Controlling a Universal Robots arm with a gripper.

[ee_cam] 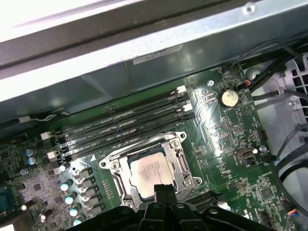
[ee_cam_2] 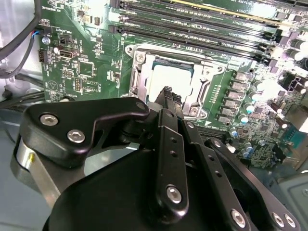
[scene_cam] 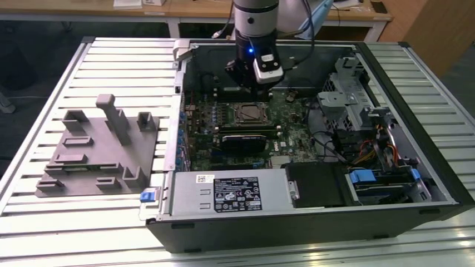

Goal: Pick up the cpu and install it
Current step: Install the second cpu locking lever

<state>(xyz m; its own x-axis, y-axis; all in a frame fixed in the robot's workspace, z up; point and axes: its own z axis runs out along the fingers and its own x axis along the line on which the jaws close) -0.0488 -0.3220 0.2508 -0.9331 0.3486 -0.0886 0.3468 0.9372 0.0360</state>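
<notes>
- Nearest the camera in the second wrist view, the gripper [ee_cam_2: 168, 96] fills the lower half of the frame; its black fingers [ee_cam_2: 166, 144] sit pressed together with nothing between them, tips just over the near edge of the socket.
- Just past those tips, the cpu [ee_cam: 150, 169] lies flat in the socket frame [ee_cam: 178, 144], at lower centre of the first wrist view, silvery top facing up.
- Being square, the cpu has no real long axis; its edges run parallel to the frame around it, skewed against the picture's edges.
- My read: the chip is already seated, so this is the tail of the install step; the socket looks unclamped, though I can't be sure.
- Farther off, the memory slots [ee_cam: 120, 122] run across mid-frame.
- In the exterior view, the arm [scene_cam: 256, 22] stands over the open computer case [scene_cam: 415, 183], upper centre.
</notes>
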